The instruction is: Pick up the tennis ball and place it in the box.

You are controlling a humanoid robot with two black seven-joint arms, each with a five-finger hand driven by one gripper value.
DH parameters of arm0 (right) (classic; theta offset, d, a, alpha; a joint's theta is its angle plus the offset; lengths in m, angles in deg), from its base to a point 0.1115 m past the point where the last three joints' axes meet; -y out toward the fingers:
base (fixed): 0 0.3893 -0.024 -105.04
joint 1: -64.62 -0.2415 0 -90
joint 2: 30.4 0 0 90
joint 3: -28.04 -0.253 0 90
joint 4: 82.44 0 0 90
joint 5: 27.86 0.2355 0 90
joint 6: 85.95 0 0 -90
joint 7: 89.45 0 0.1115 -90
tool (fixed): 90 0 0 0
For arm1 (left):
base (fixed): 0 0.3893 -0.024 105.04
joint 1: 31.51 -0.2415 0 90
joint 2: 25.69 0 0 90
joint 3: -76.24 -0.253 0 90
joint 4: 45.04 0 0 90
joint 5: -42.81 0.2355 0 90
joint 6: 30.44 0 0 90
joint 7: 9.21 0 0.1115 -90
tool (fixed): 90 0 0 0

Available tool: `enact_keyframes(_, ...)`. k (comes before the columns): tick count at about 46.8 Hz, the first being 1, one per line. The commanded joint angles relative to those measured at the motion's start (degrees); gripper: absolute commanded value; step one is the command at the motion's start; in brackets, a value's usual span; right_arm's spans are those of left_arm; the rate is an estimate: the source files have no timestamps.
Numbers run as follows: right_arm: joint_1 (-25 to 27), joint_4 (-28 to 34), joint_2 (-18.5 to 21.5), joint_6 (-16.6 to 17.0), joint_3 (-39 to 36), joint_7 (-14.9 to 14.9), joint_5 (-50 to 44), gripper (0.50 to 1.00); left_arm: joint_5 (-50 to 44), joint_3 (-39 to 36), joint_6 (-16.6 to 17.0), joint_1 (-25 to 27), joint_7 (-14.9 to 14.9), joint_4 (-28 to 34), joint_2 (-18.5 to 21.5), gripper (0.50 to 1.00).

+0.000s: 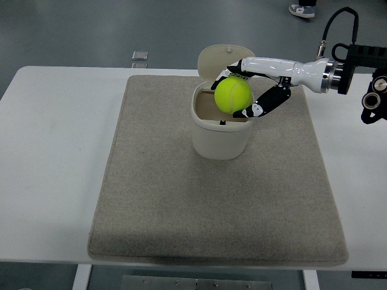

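Ball above the box mouth: what may fail at release

Robot hand [251, 90] on the right side comes in from the upper right of the frame and is closed around the tennis ball [233, 95], with dark fingers [266, 103] under and beside it and other fingers over its top. The ball hangs at the upper middle of the frame, over the right part of the opening of the cream box [219, 136]; how high above the rim it is, I cannot tell.

The opened lid [225, 59] stands up just behind the ball. I judge the main risk is an off-centre release: the ball can strike the right rim or the lid, bounce, and roll away over the grey mat [181, 199] onto the white tabletop [54, 151]. The fingers below the ball might also touch the rim and push or tip the light-looking box.

The left robot hand is not visible.
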Motion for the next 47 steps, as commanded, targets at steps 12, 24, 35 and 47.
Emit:
enact_keyframes(12, 0.36, 0.08, -0.08, 0.0, 0.14, 0.25, -0.1, 0.758, 0.0, -0.02, 0.0, 0.0, 0.01, 0.0, 0.0, 0.996)
enact_keyframes(24, 0.45, 0.17, -0.08, 0.09, 0.14, 0.24, -0.01, 0.866, 0.0, -0.02, 0.0, 0.0, 0.01, 0.0, 0.0, 0.996)
enact_keyframes(35, 0.54, 0.17, -0.08, 0.09, 0.23, 0.16, -0.01, 0.887, 0.0, -0.02, 0.0, 0.0, -0.07, 0.0, 0.0, 0.996)
enact_keyframes(47, 0.37, -0.36, -0.87, 1.05, 0.14, 0.07, 0.6, 0.889, 0.0, -0.02, 0.0, 0.0, 0.01, 0.0, 0.0, 0.996)
